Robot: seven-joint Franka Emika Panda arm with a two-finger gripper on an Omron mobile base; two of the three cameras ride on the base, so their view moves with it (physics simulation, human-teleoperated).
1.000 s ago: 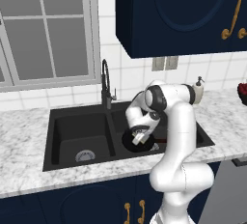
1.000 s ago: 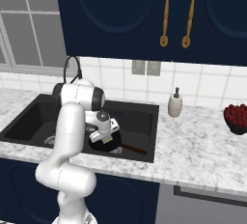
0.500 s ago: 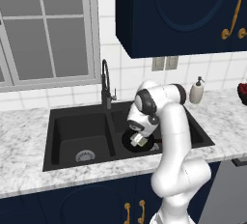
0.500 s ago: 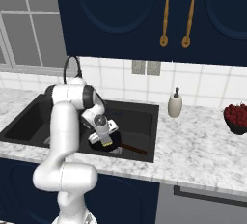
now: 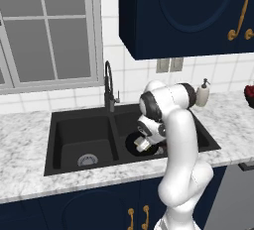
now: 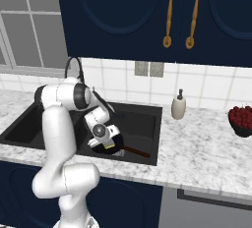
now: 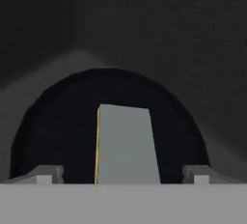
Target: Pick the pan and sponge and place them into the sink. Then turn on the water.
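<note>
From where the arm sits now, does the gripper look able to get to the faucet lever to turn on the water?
Probably yes. The gripper is open over the sponge in the pan, holding nothing, and the faucet rises just behind the sink divider with nothing standing between.

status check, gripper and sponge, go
Gripper open, low in the right basin of the sink. Sponge lying in the pan, between the fingertips, not gripped. Nothing in the way; faucet untouched.

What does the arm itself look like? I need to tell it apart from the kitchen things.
The arm is glossy white with rounded, tube-like segments and dark bands at the joints. Its tool ends in two small grey finger tips. No cables or markings are visible.
</note>
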